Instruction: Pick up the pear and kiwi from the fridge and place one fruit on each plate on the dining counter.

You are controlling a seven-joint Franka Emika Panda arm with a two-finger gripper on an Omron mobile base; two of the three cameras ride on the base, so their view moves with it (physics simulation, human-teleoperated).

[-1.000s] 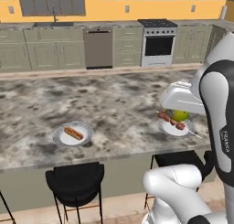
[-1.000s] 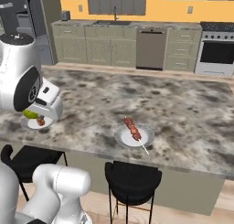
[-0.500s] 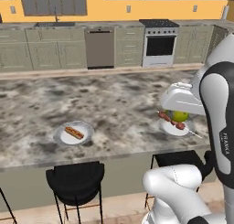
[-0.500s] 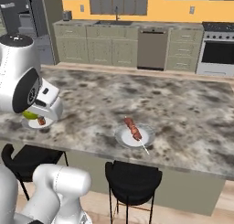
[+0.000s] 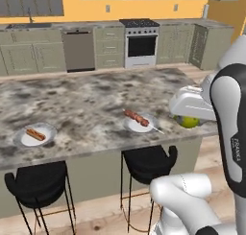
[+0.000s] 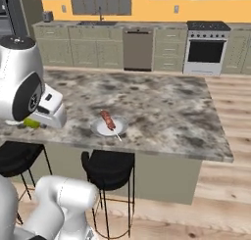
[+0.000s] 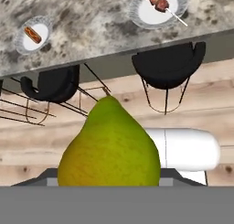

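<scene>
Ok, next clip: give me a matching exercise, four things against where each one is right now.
Things:
1. pear
2. hot dog
3. skewer
4. stools

Places:
A. tucked under the dining counter's edge
B. on the plate nearer the arm
C. close before the hand camera
D. on the far plate

Pairs: 1-C, 2-D, 3-B, 4-A

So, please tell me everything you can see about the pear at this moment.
The pear is yellow-green, smooth-skinned, wide at the base and narrowing to a short dark stem tip. In the hand view it sits close before the camera, stem pointing away, over the wooden floor and stools; the fingertips themselves are hidden. In the left base view it peeks out beneath the white hand, near the dining counter's front right edge, right of the skewer plate. It is on no plate.
</scene>
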